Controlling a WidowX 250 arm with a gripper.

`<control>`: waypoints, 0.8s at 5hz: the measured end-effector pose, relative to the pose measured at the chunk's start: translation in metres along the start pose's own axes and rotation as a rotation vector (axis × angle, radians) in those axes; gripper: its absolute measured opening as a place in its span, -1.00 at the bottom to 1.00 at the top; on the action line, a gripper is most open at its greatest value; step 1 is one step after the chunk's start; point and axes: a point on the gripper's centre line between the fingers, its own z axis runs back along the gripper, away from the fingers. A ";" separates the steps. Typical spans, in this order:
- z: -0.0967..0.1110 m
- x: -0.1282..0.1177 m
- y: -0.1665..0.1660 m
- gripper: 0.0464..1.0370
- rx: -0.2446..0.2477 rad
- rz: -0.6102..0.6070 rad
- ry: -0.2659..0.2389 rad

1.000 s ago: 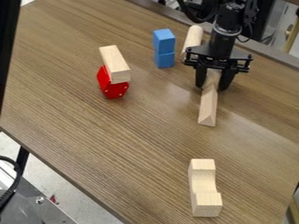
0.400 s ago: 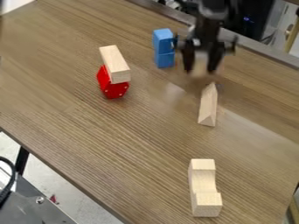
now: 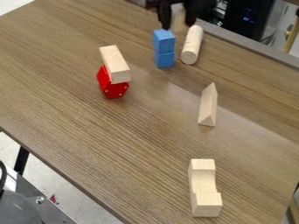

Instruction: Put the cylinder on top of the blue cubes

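The gripper (image 3: 178,22) hangs at the top edge of the camera view, above and behind the blue cubes, its two dark fingers on either side of a light wooden piece whose shape is mostly hidden. Two blue cubes (image 3: 164,49) stand stacked, one on the other. Just right of them, a light wooden cylinder (image 3: 191,46) lies on its side on the table, its round end facing the camera, apart from both cubes and gripper.
A wooden triangular prism (image 3: 208,106) lies right of centre. Left of the cubes, a wooden block (image 3: 116,64) rests on a red piece (image 3: 111,85). A notched wooden block (image 3: 203,188) is near the front of the brown table (image 3: 76,131).
From beside the prism, the gripper has moved up the view and left, the light wooden piece travelling between its fingers. The cylinder, partly covered before, is now in full view. The cubes have not moved.
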 end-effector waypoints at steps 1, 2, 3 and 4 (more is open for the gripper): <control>0.000 0.009 0.008 0.04 0.000 0.035 -0.003; -0.009 0.018 0.005 0.04 0.006 0.039 0.000; -0.021 0.024 -0.002 0.04 0.020 0.033 0.014; -0.025 0.028 -0.007 0.04 0.027 0.032 0.021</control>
